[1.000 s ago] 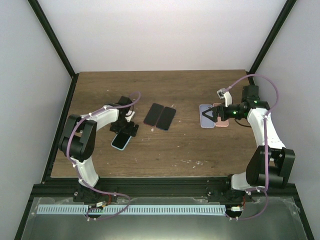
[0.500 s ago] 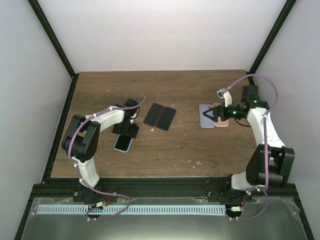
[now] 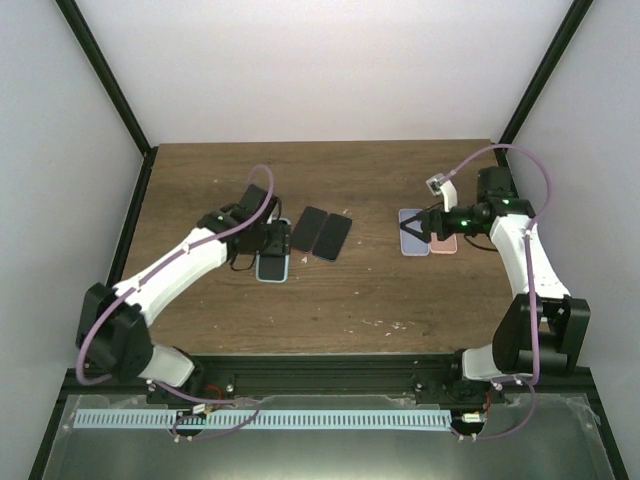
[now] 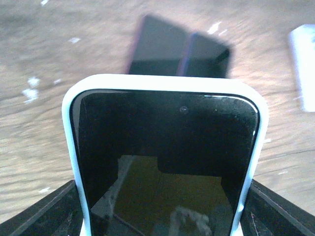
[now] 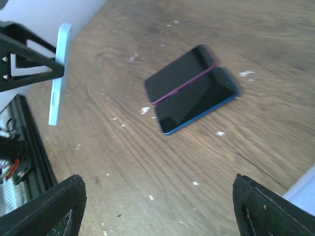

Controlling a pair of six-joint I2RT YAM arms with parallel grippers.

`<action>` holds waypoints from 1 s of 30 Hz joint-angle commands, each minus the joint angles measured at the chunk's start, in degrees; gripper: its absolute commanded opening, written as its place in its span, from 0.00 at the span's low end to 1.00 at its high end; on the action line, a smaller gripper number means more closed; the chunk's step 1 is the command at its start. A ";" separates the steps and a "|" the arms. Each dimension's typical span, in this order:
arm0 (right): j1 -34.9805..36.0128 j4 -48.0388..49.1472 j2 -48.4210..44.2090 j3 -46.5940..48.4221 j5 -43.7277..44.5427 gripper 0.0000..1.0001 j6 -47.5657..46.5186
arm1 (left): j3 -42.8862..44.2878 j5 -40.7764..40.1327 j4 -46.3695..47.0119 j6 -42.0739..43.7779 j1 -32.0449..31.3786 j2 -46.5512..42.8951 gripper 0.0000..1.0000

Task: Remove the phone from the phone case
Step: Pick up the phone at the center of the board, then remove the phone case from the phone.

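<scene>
Clearly left jaws hold the cased phone [image 3: 272,268] by its sides, long axis down-frame; right jaws, wide and empty, stand well right.

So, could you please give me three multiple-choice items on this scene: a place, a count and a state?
1. In the top view, the cased phone is: A left of the dark phones; B right of them; C at the far edge.
2. Dark phones on the table: A one; B two; C four.
3. The phone in the left gripper is: A bare; B in its case; C face down.
1 A, just left of the pair. 2 B, two lie side by side. 3 B, a pale rim frames its screen.
</scene>
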 commanded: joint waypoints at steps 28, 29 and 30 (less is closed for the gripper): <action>29.99 10.15 3.82 5.95 7.99 0.33 15.74 | -6.36 -21.92 36.26 -27.66 -19.31 -4.52 0.54; 30.23 10.19 4.10 5.97 8.01 0.30 15.78 | -6.35 -22.04 36.18 -27.85 -19.35 -4.44 0.54; 30.40 10.15 4.35 6.08 8.13 0.25 15.86 | -6.26 -22.22 36.04 -27.94 -19.32 -4.32 0.55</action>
